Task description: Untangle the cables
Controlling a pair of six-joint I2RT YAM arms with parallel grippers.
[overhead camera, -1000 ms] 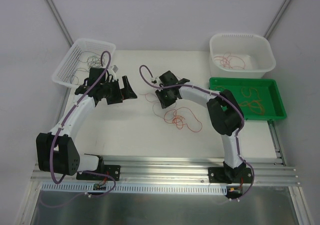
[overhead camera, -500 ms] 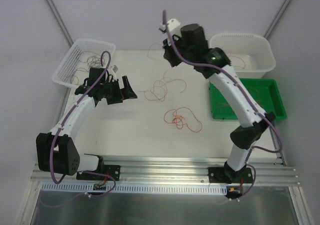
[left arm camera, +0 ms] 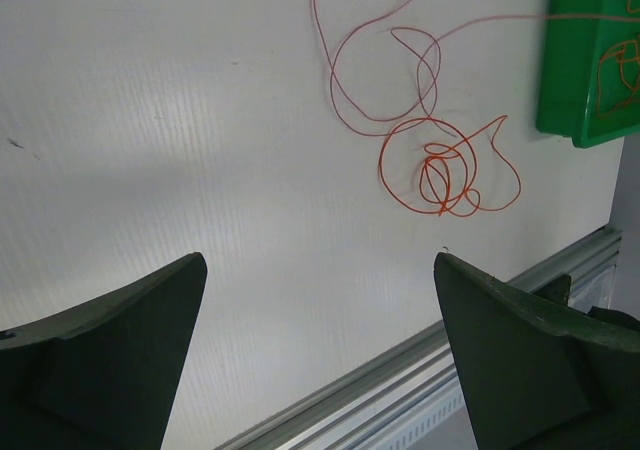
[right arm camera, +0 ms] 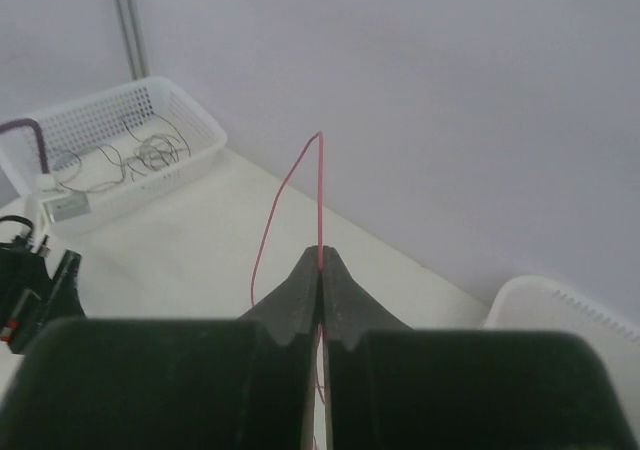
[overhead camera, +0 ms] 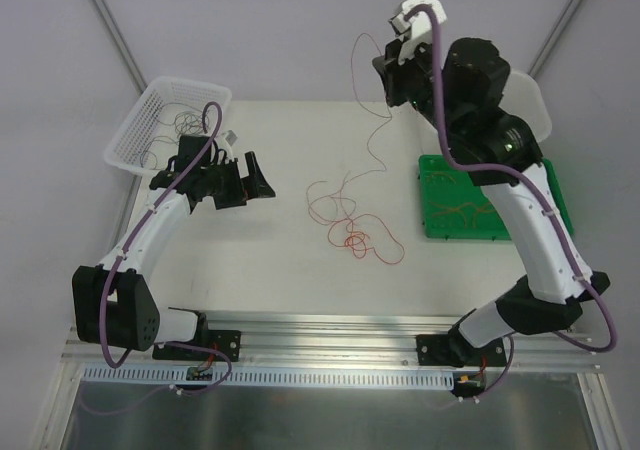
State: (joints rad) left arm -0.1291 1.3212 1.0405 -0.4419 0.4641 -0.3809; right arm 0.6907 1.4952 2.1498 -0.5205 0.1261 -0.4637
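A thin red cable (right arm camera: 320, 200) is pinched between the closed fingers of the right gripper (right arm camera: 320, 270) and held high. Its free end arcs over above, and the rest hangs slack to loose loops at the centre of the table (overhead camera: 250, 260). At 6 o'clock of those loops, meeting them, lies a tight orange coil (overhead camera: 355, 238). Dark cables (overhead camera: 170, 120) lie in the white basket (overhead camera: 122, 142) at 10 o'clock, and orange cables (overhead camera: 470, 210) lie in the green tray (overhead camera: 480, 234) at 3 o'clock.

White-and-black right arm (overhead camera: 540, 230) stands high, black two-finger right gripper (right arm camera: 320, 260) closed; left arm (overhead camera: 150, 235) low, left gripper (left arm camera: 318, 262) spread wide.
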